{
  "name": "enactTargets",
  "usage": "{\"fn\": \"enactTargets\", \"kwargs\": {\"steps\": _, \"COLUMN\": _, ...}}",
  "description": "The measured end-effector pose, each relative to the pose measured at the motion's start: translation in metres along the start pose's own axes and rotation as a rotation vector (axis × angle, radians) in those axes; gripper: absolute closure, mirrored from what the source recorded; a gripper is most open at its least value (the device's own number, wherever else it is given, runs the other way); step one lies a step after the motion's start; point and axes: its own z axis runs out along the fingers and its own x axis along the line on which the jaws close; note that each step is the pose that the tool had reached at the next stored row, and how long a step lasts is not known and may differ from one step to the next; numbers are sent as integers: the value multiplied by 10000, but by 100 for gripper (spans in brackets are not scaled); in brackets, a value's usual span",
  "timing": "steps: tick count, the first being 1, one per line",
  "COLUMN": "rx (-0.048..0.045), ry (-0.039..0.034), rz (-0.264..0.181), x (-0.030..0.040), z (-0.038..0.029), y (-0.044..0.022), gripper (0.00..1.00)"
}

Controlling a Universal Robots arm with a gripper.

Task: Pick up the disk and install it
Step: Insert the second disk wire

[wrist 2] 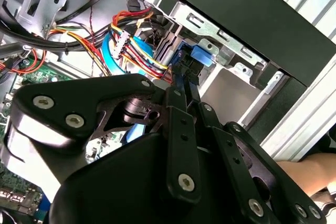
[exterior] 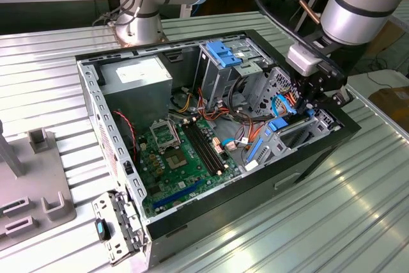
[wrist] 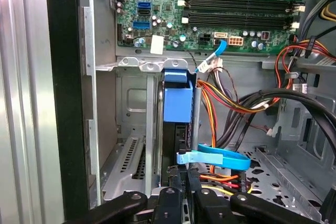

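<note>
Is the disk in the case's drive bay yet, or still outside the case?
In the bay. The disk stands on edge in the slot by the case wall, the gripper at its end. Fully seated: cannot tell.

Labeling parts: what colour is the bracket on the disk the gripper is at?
Light blue, on the disk; clearest in the first wrist view, just beyond the gripper.

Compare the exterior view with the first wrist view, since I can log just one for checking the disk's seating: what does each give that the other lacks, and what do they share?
Exterior view's extras: the grey power-supply box, the arm's base and the ribbed table around the case. First wrist view's extras: a close look along the disk, standing edge-on in the bay by the case wall, its light-blue bracket toward the motherboard. Shared: the motherboard, the coloured cables and the pincer at that bay.
</note>
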Motion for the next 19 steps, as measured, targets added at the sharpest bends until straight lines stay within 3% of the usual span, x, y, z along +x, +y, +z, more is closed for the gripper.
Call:
{"fn": "enactTargets", "kwargs": {"steps": 5, "rx": -1, "ry": 6, "rz": 15, "x": 0, "z": 5, "y": 1, "gripper": 84}}
{"fn": "enactTargets", "kwargs": {"steps": 11, "rx": 3, "ry": -57, "rz": 34, "x": 0, "z": 6, "y": 1, "gripper": 84}}
{"fn": "enactTargets", "kwargs": {"steps": 19, "rx": 2, "ry": -33, "rz": 142, "x": 1, "z": 7, "y": 13, "gripper": 84}}
